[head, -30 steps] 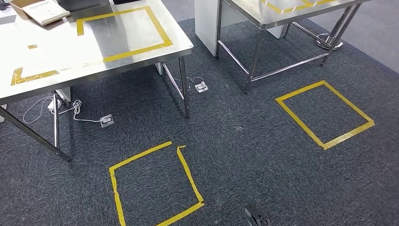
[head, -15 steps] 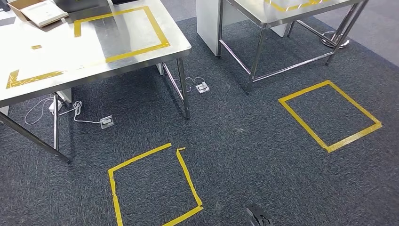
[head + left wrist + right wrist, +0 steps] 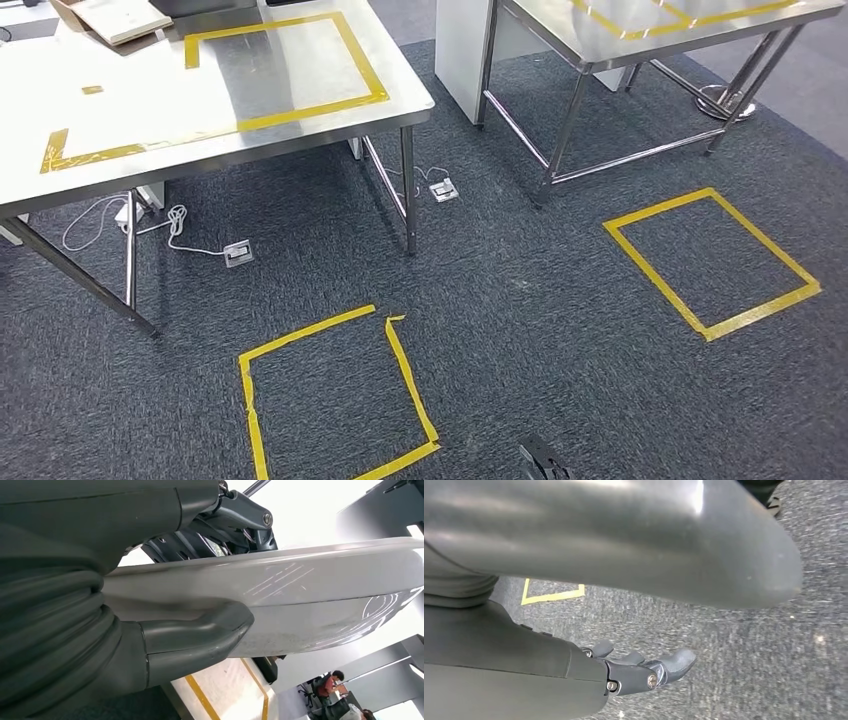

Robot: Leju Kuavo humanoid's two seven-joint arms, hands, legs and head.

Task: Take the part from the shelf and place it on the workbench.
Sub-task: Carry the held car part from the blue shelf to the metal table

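A white, smoothly curved part point(image 3: 310, 600) lies in my left hand point(image 3: 150, 645): the thick grey thumb point(image 3: 205, 635) presses one face and the dark fingers point(image 3: 200, 535) lie over the other. My right hand point(image 3: 574, 665) hangs above the dark carpet with its fingers point(image 3: 664, 667) stretched out and nothing in them. In the head view the steel workbench point(image 3: 150, 110) stands at the upper left, with a yellow tape rectangle point(image 3: 300, 110) marked on its top.
A flat box point(image 3: 115, 18) lies at the workbench's far edge. A second steel table point(image 3: 640, 30) and a white cabinet point(image 3: 460, 55) stand at the upper right. Yellow tape squares point(image 3: 335, 400) point(image 3: 715, 260) mark the carpet. Cables and floor sockets point(image 3: 238, 252) lie under the workbench.
The whole head picture has shifted a little down and to the right, so the camera has moved. Tables and tape marks keep their places relative to one another.
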